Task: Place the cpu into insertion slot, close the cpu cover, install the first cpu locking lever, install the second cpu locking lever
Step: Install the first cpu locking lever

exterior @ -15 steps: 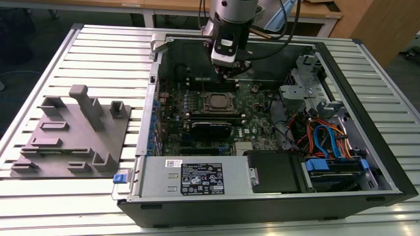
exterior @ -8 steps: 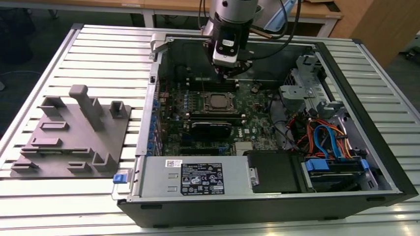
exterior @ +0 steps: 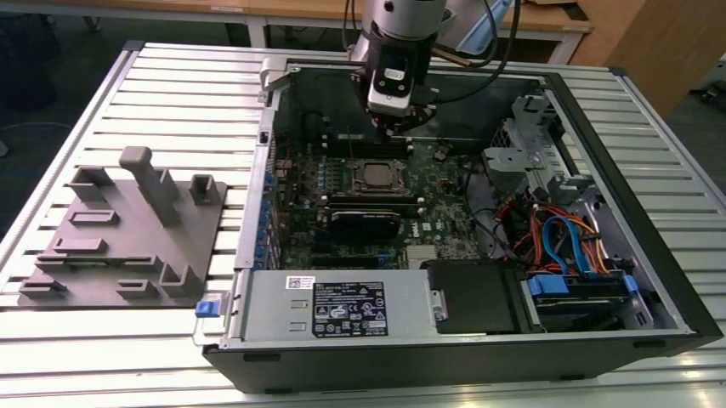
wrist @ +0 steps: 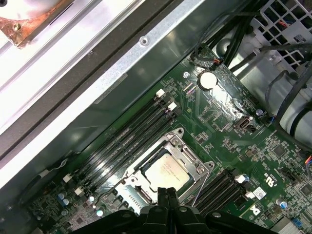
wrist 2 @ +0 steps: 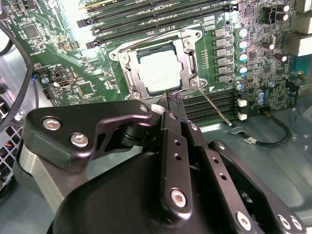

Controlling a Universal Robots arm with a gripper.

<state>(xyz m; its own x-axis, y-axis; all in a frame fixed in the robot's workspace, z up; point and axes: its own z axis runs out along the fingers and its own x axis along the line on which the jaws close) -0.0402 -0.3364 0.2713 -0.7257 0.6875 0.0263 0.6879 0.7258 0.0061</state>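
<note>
Where the cpu (wrist 2: 160,70) fills the insertion slot (wrist 2: 141,84), jaws hover closed.

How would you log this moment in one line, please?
cpu: seated under cover | cpu cover: closed | locking lever: one angled away from cover | claw: shut, close by cover's edge

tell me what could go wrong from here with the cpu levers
The thin locking lever juts out over the memory slots, seemingly unlatched; it could slip off the shut hand and spring back. The hand's tips sit close to the cpu cover, so a push off line might scrape it or the cpu.
</note>
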